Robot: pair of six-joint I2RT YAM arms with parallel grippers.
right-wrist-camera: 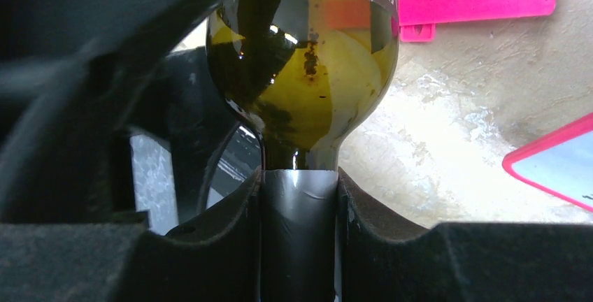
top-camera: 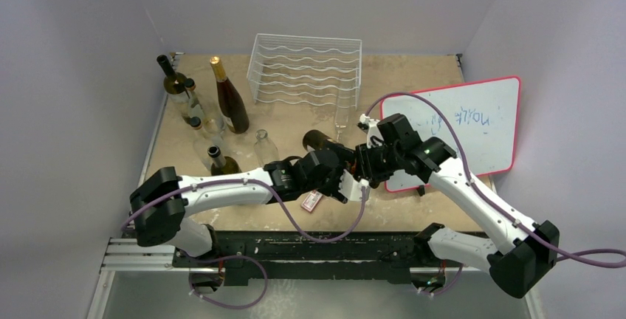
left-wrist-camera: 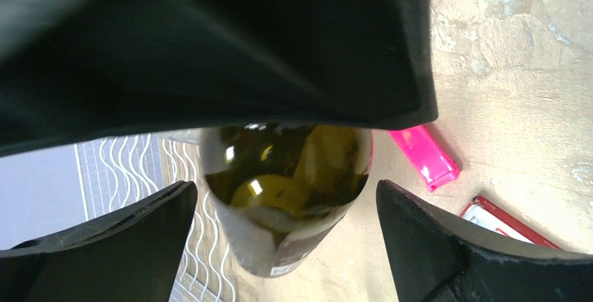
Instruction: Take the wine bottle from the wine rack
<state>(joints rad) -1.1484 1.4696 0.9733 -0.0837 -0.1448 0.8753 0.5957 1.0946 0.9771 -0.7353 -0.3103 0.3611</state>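
Observation:
The white wire wine rack (top-camera: 306, 68) stands at the back middle of the table and holds no bottle that I can see. A dark green wine bottle (top-camera: 319, 140) hangs in front of it, between my two grippers. My right gripper (top-camera: 364, 162) is shut on the bottle's foil-covered neck (right-wrist-camera: 299, 232), with the bottle's shoulder (right-wrist-camera: 308, 71) just past the fingers. My left gripper (top-camera: 332, 164) is open. Its fingers (left-wrist-camera: 105, 246) stand on either side of the bottle's body (left-wrist-camera: 283, 197) with gaps on both sides. The rack also shows behind, in the left wrist view (left-wrist-camera: 133, 169).
Several bottles (top-camera: 230, 101) stand at the table's left. A pink-framed whiteboard (top-camera: 461, 131) lies at the right. A clear glass (top-camera: 341, 116) stands before the rack. A small card (top-camera: 313, 201) lies near the front edge. A pink clip (left-wrist-camera: 424, 155) lies under the bottle.

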